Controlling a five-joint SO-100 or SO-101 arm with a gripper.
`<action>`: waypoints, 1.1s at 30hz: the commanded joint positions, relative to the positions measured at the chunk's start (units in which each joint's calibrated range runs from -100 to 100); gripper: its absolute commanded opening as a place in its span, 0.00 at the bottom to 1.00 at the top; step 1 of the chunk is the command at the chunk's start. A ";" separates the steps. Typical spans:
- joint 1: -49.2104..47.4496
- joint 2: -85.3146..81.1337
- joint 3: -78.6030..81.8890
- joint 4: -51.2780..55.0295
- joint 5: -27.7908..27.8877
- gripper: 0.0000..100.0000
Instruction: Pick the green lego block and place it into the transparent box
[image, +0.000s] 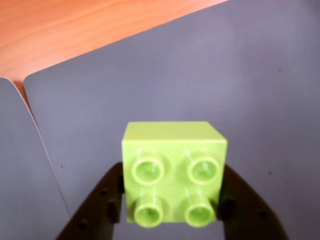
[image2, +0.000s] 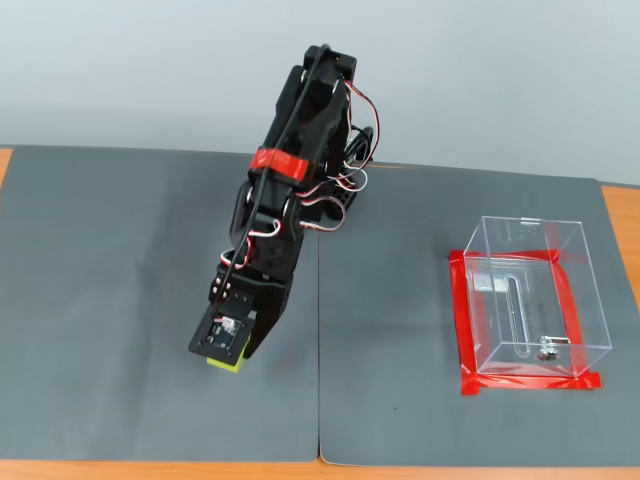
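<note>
The gripper (image: 172, 210) is seen at the bottom centre of the wrist view, its two dark jaws pressed against the left and right flanks of the block (image: 173, 172); it is thus closed on the block, whose four studs are turned toward the camera. In the fixed view the gripper (image2: 226, 362) sits at lower centre-left, low over the grey mat (image2: 120, 300), with only a sliver of the block (image2: 226, 364) showing beneath the arm; the block has left the mat. The box (image2: 530, 300) stands at centre-right, well apart, framed by red tape (image2: 530, 381). The hold is judged narrow, on smooth plastic; a slip could follow during the sideways carry. A low carry could strike the box's near wall; an early release would drop the block outside it.
</note>
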 joint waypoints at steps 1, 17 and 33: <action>-0.23 -5.44 -2.76 2.30 -0.30 0.10; -7.39 -17.14 -6.92 5.16 -0.30 0.10; -32.38 -17.57 -12.35 5.25 -0.25 0.10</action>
